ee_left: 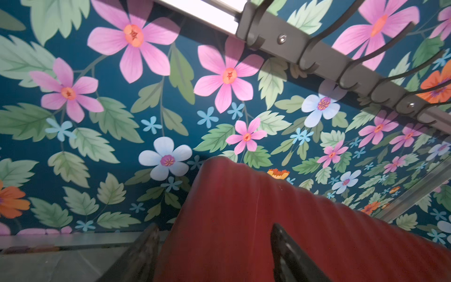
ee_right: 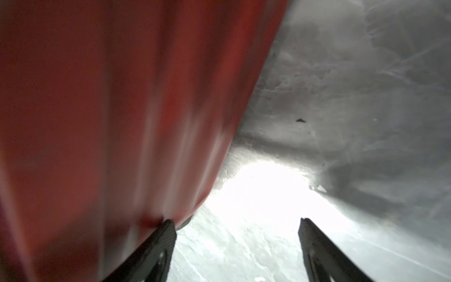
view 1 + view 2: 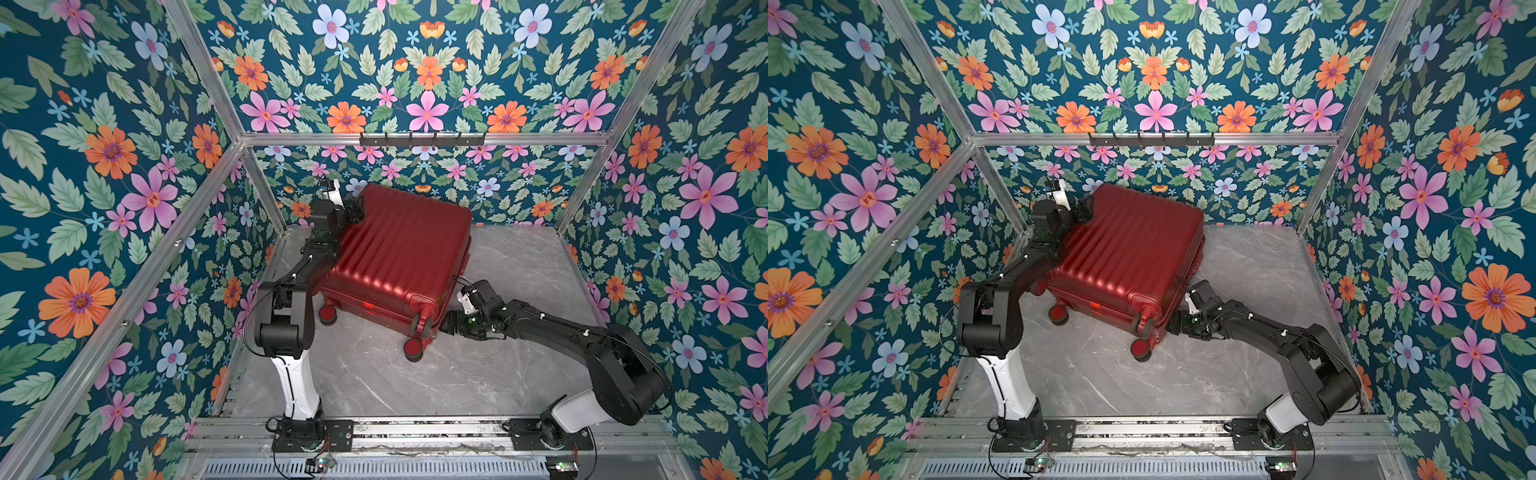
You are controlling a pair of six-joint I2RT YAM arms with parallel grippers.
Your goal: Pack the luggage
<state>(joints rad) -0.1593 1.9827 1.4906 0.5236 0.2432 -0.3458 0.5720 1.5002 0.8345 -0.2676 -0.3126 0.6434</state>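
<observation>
My left tool (image 1: 214,227) is, jaws part open, at the far-left corner of the large dark-red ribbed hard-shell suitcase (image 3: 399,257), lying flat on the grey marble surface (image 3: 519,266); my right tool (image 2: 236,221) gapes empty at its near-right corner. It seems shut; it already lies flat.

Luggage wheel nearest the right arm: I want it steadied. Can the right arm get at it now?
Likely yes: the right end effector stands open beside that wheel of the luggage, with nothing between.
</observation>
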